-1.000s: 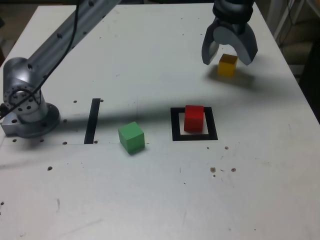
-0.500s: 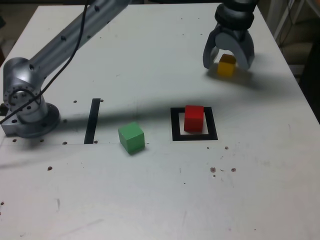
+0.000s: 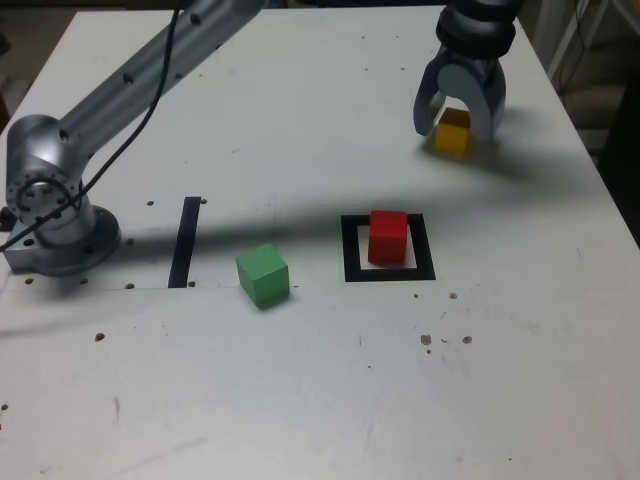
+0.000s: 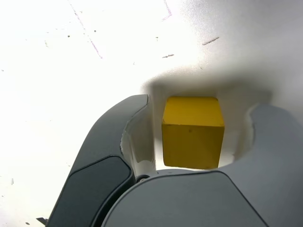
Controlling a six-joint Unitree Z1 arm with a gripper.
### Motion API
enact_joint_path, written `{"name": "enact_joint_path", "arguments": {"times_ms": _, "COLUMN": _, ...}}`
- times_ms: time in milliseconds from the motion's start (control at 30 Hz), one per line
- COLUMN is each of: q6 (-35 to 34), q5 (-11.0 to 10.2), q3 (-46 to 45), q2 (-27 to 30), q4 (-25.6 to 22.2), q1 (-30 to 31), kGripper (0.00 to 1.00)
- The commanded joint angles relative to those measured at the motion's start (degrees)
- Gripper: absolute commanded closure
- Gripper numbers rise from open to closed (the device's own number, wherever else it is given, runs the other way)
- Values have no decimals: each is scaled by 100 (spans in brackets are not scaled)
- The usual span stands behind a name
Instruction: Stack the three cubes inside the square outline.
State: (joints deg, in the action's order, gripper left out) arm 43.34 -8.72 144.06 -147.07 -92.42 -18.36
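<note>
"Where is the claw [image 3: 455, 134] now?"

"At the far right of the table [image 3: 300, 390] in the exterior view, reaching down around the yellow cube [image 3: 452, 131]. The arm [image 3: 150, 95] stretches over to it from the left."

"Is it gripping the cube?"

"No. The claw is open, moderately wide, with the cube between its two curved fingers. The wrist view shows a gap on each side of the cube: a slim one by the darker finger [image 4: 111, 127], a broader one by the paler finger [image 4: 279, 146]."

"So the cube isn't centred?"

"Not quite; it sits nearer the darker finger. One face is turned towards the wrist camera, and a lighter side shows beyond it. The cube rests on the table, its shadow around it."

"And the other cubes?"

"The red cube [image 3: 388, 237] sits inside the square outline [image 3: 353, 262], nearer than the yellow one and to its left in the exterior view. White shows between the red cube and the border on the left."

"The green cube [image 3: 263, 275]?"

"Further left and a little nearer, outside the outline, between it and the straight black strip [image 3: 185, 243]. It stands at an angle, well apart from the claw."
</note>
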Motion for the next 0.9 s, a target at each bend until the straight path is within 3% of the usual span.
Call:
{"name": "enact_joint_path", "arguments": {"times_ms": 0, "q6": 5, "q5": 11, "q3": 24, "q2": -35, "q4": -73, "q1": 8, "kGripper": 69}}
{"name": "enact_joint_path", "arguments": {"times_ms": 567, "q6": -5, "q5": 149, "q3": -23, "q2": 23, "q4": -113, "q1": 8, "kGripper": 69}}
{"name": "enact_joint_path", "arguments": {"times_ms": 867, "q6": -184, "q5": 124, "q3": -294, "q2": 408, "q4": -127, "q1": 63, "kGripper": 69}}
